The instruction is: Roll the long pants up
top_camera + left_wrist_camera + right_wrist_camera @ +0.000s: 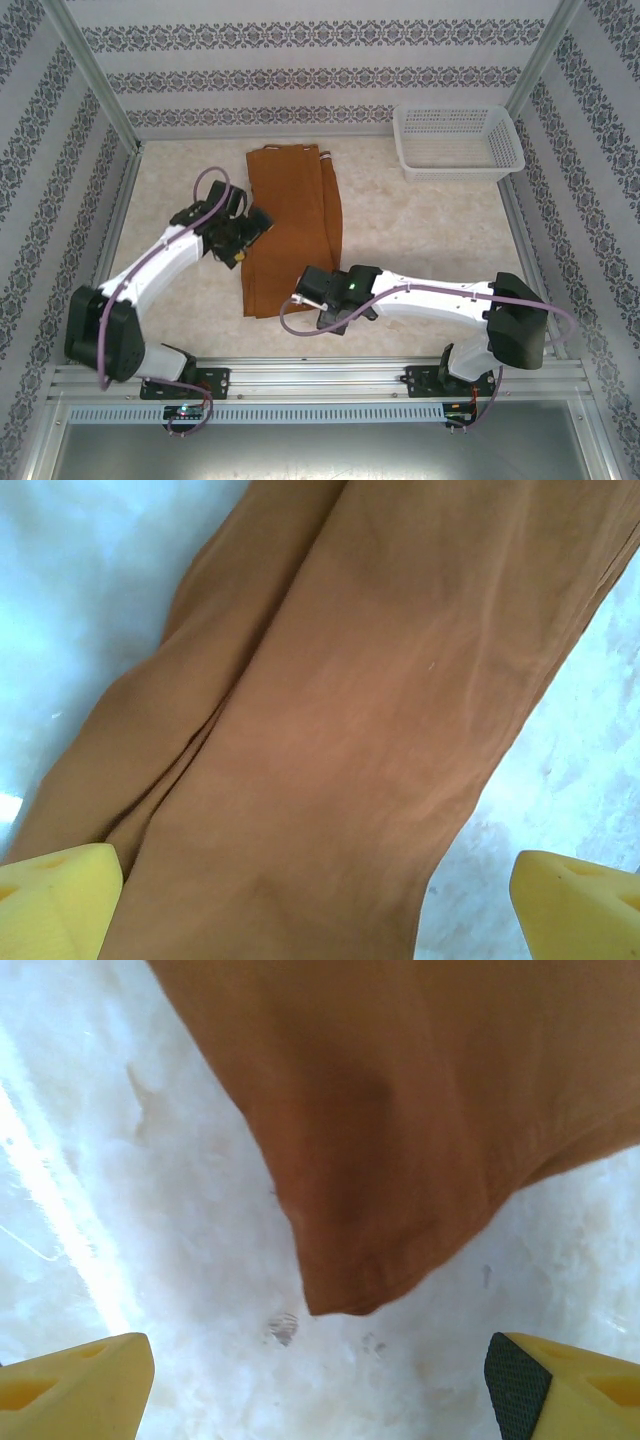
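top: long pants lie flat and unrolled on the table, waistband far | left wrist: left gripper spread wide above the fabric, holding nothing | right wrist: right gripper spread, just short of a hem corner | progress: no roll started; all rolling remains

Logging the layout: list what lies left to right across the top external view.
Left gripper → long pants → white basket. The right gripper overlaps the pants, so it is left out.
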